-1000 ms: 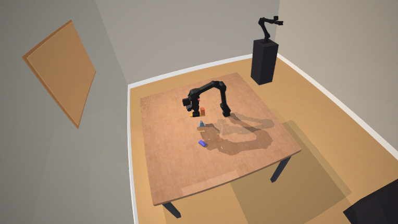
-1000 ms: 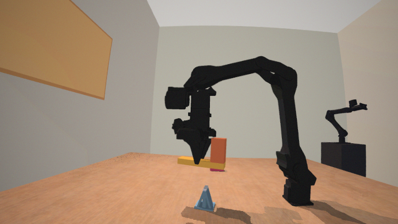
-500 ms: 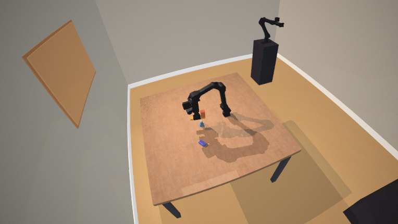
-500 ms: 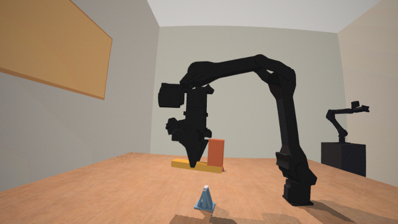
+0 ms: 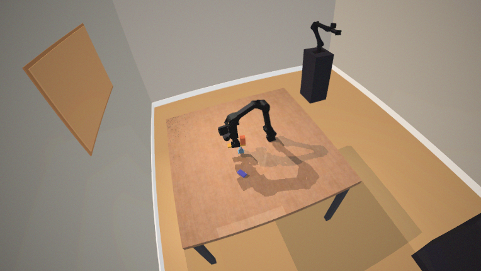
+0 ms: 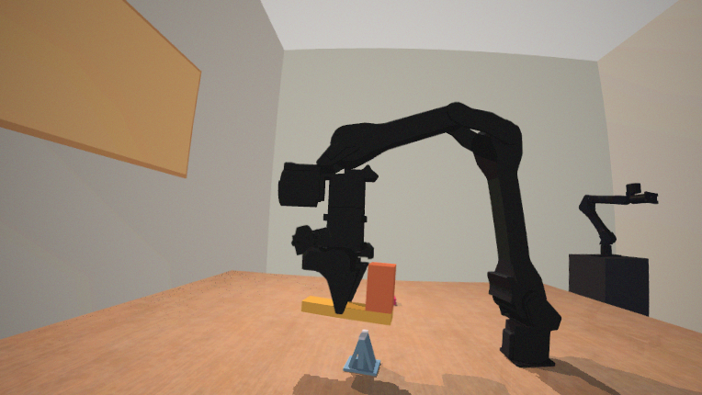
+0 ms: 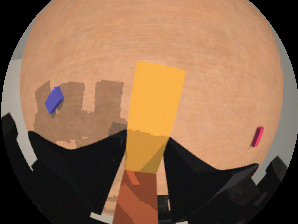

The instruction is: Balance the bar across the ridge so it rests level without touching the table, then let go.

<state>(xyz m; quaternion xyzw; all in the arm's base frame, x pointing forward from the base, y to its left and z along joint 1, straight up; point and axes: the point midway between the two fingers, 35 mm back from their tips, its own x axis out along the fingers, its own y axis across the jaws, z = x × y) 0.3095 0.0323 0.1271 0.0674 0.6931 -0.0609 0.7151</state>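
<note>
one hand [image 5: 235, 145] [image 6: 339, 310] [image 7: 147, 137] hides part of the yellow bar [image 5: 229, 145] [image 6: 319, 306] [image 7: 156, 102].

Purple block [image 5: 242, 173] [image 7: 54, 100]: I see it below centre in the top view, left in the wrist view.
Pink block [image 6: 394, 300] [image 7: 257, 136]: right edge of my wrist view; mostly hidden in the exterior.
Board [image 5: 70, 84] [image 6: 97, 83]: on the wall, upper left in both room views.
Pedestal [image 5: 315, 77] [image 6: 607, 282]: upper right from above, carrying a second arm [image 5: 316, 35] [image 6: 606, 198].
Dark shape [image 5: 454, 245]: lower right corner, top view; I can't identify it.

wood-grained tabletop [image 5: 208, 201] [image 6: 196, 338] [image 7: 210, 50], matt black arm [image 5: 247, 111] [image 6: 417, 128]
</note>
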